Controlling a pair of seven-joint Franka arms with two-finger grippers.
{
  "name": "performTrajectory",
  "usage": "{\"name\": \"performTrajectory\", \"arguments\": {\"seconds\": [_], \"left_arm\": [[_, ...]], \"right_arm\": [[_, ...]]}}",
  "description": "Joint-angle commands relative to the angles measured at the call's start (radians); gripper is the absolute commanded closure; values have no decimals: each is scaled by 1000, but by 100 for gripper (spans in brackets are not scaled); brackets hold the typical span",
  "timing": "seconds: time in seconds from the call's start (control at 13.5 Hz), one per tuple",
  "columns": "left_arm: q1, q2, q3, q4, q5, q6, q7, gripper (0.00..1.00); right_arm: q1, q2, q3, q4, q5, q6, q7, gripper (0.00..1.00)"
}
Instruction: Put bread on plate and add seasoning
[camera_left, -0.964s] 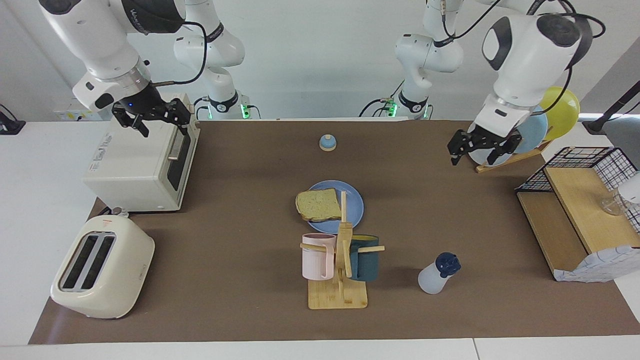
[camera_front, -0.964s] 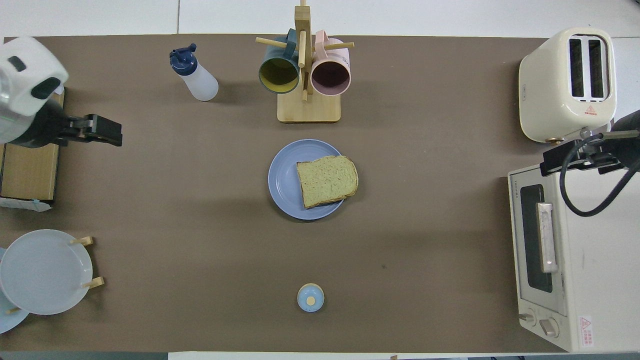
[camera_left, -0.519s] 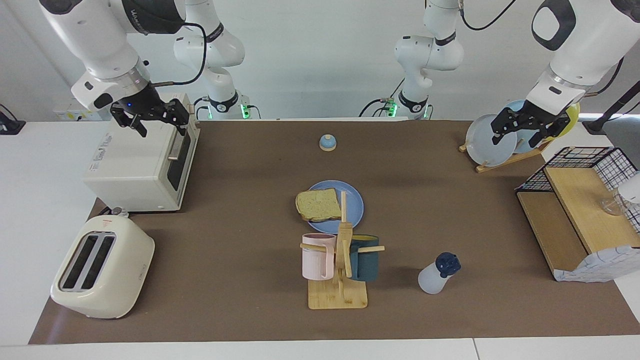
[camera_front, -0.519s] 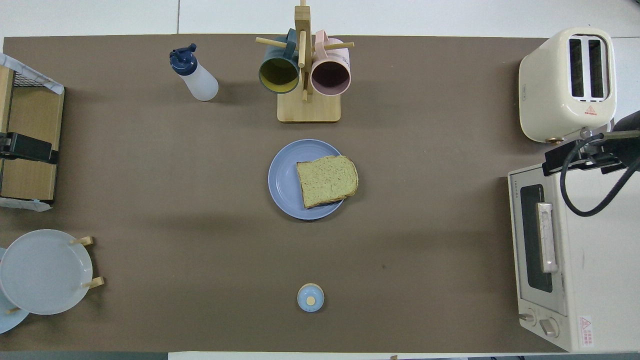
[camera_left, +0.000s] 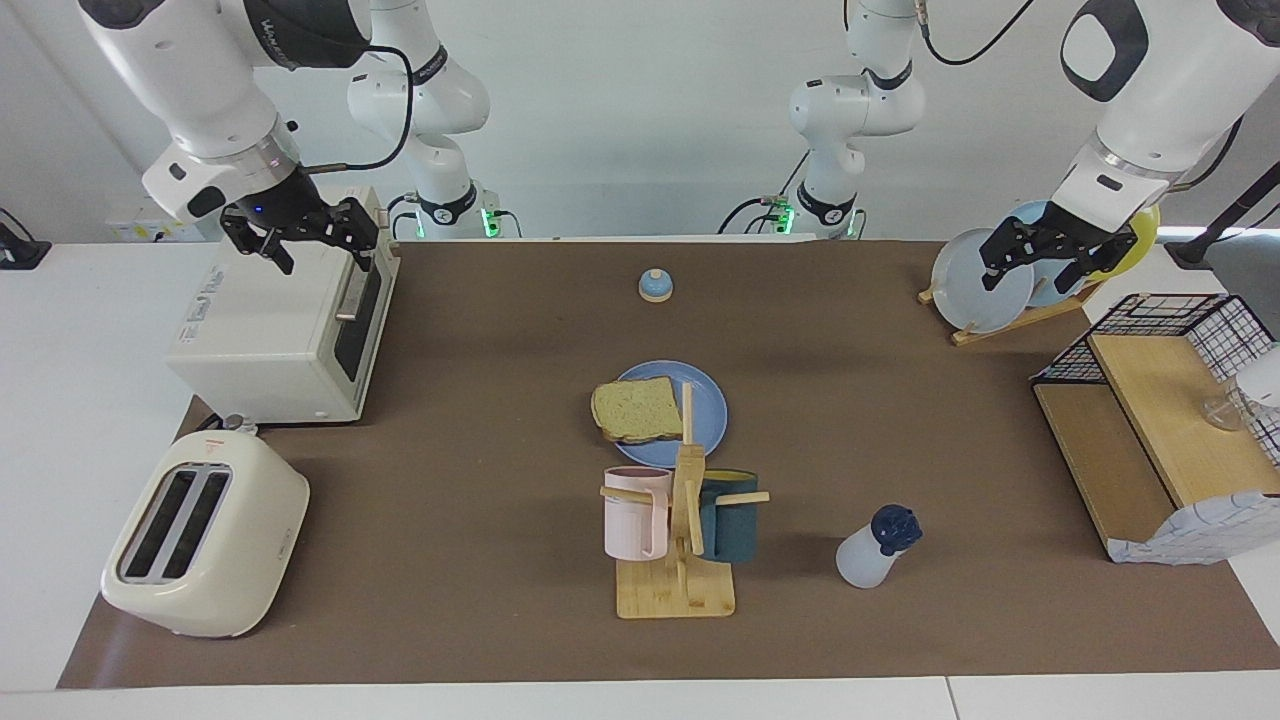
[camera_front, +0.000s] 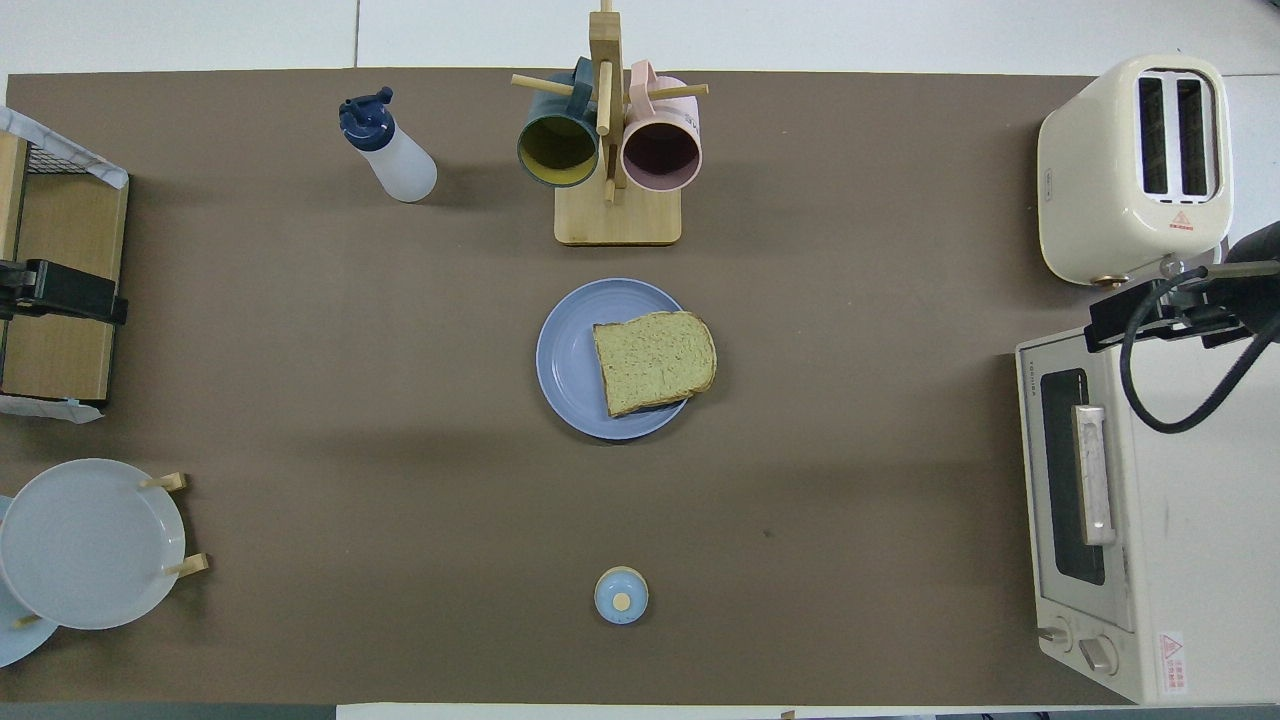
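Note:
The bread (camera_left: 637, 410) lies on the blue plate (camera_left: 708, 405) in the middle of the table and overhangs its rim toward the right arm's end; both show in the overhead view, bread (camera_front: 655, 362) on plate (camera_front: 568, 360). The seasoning bottle (camera_left: 875, 548) (camera_front: 390, 150) stands alone, farther from the robots than the plate, toward the left arm's end. My left gripper (camera_left: 1030, 272) (camera_front: 65, 303) is open and empty, raised over the shelf. My right gripper (camera_left: 325, 250) (camera_front: 1140, 312) is open and empty, raised over the toaster oven.
A wooden mug rack (camera_left: 680, 590) (camera_front: 615, 215) with two mugs stands just farther than the plate. A small bell (camera_left: 655, 286) sits nearer the robots. A toaster (camera_left: 205, 535) and toaster oven (camera_left: 280, 320) stand at the right arm's end. A plate rack (camera_left: 985, 285) and shelf (camera_left: 1150, 430) stand at the left arm's end.
My left gripper has risen and swung from over the bare table toward the left arm's end, stopping over the shelf. The right arm, bread, plate and bottle have not moved.

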Motion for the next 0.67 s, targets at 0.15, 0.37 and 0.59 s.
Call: {"name": "performTrajectory", "arguments": {"seconds": [0.15, 0.37, 0.59], "left_arm": [[-119, -73, 94, -25, 11, -70, -37, 0], [-136, -89, 101, -72, 11, -21, -62, 0], [-138, -77, 97, -52, 14, -42, -62, 0]], "right_arm": [[-7, -21, 5, -23, -12, 11, -29, 0], [-8, -21, 4, -23, -12, 11, -29, 0], [-8, -21, 5, -23, -12, 11, -29, 0]]}}
